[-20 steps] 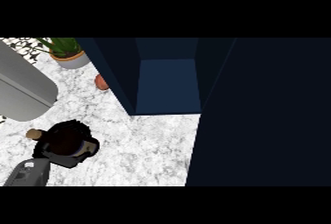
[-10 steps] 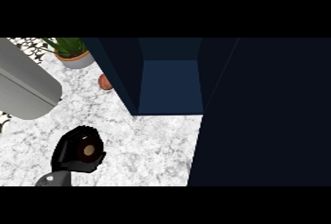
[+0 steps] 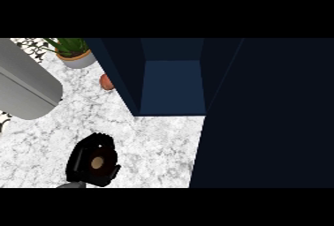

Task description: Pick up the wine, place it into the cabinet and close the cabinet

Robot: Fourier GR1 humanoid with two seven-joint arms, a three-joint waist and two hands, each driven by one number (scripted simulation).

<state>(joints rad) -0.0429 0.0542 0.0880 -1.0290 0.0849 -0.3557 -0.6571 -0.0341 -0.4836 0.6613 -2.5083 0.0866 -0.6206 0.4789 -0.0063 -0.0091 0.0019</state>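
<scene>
A white marble counter (image 3: pixel 157 141) fills the lower left of the head view, with a dark blue cabinet (image 3: pixel 171 84) standing open at the back and its wide dark door (image 3: pixel 267 114) swung out along the right side. The wine (image 3: pixel 97 163) is held upright in the left hand (image 3: pixel 93 164), seen from straight above as a small tan round top ringed by black; the fingers are curled round the bottle and hide its body. Hand and bottle hover over the counter near the lower edge, in front of and to the left of the open cabinet, well apart from it. Just beside the cabinet's left wall lies a small reddish thing (image 3: pixel 106 81). Farther back stands a potted plant (image 3: pixel 73 53), and a large grey rounded object (image 3: pixel 26 90) takes up the left edge.
</scene>
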